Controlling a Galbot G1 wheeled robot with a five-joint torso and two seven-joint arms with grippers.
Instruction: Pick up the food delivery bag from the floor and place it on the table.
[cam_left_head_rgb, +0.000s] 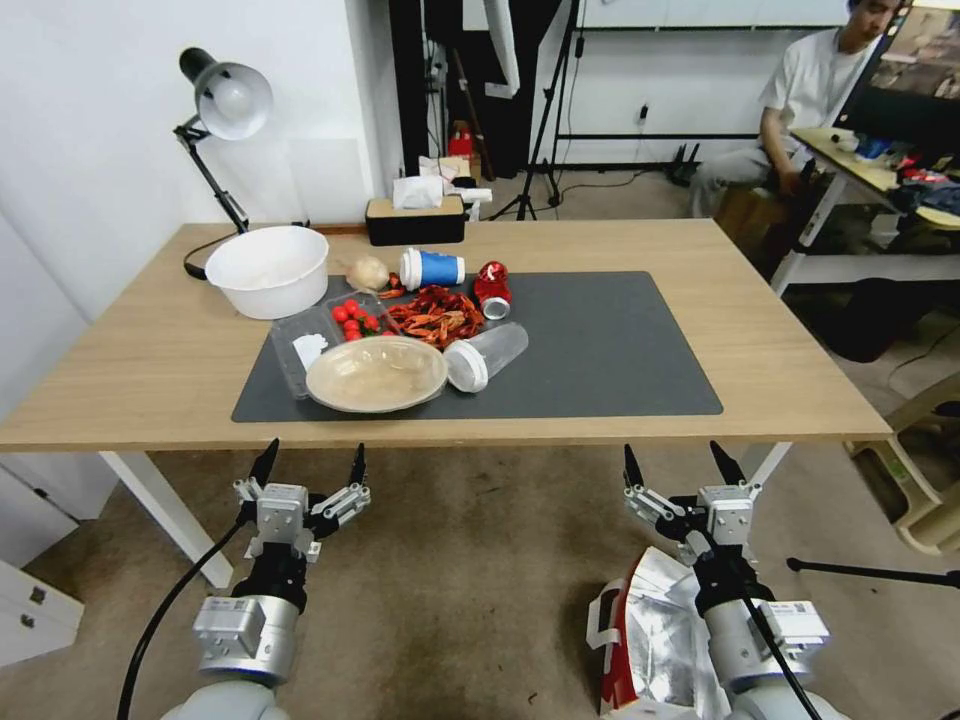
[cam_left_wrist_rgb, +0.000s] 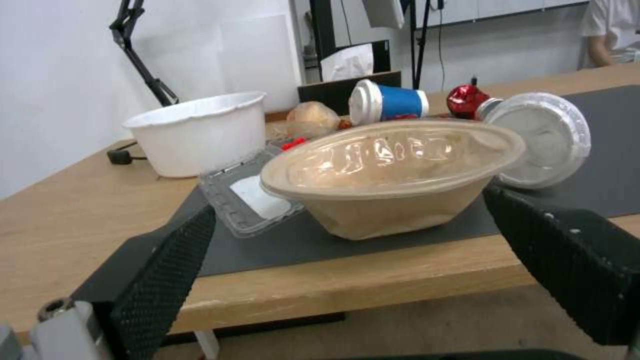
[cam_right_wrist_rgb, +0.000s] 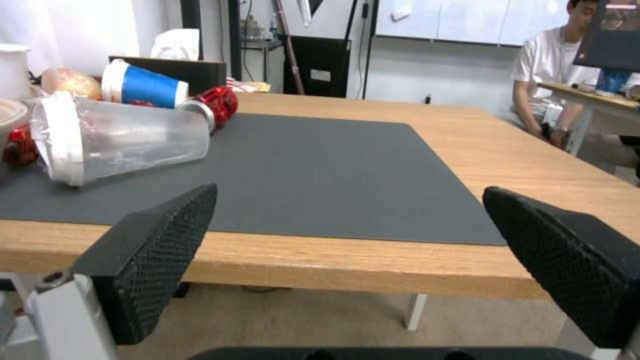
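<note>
The food delivery bag (cam_left_head_rgb: 650, 640) stands on the floor (cam_left_head_rgb: 470, 590) below my right arm: white paper, a red side panel, silver foil lining, a white loop handle. Part of it is hidden behind the arm. My right gripper (cam_left_head_rgb: 677, 459) hangs open above the bag, just short of the front edge of the table (cam_left_head_rgb: 800, 380), and touches neither. My left gripper (cam_left_head_rgb: 313, 457) is open too, held at the same height on the left, with nothing between its fingers. In the right wrist view the open right gripper (cam_right_wrist_rgb: 350, 225) faces the table's dark grey mat (cam_right_wrist_rgb: 320, 165).
The mat's left half holds a tan lidded bowl (cam_left_head_rgb: 377, 373), a fallen clear cup (cam_left_head_rgb: 487, 355), a blue cup (cam_left_head_rgb: 433, 268), a red can (cam_left_head_rgb: 492, 288), food scraps and a clear tray. A white bowl (cam_left_head_rgb: 268, 270), lamp (cam_left_head_rgb: 225, 100) and tissue box (cam_left_head_rgb: 415, 220) stand behind.
</note>
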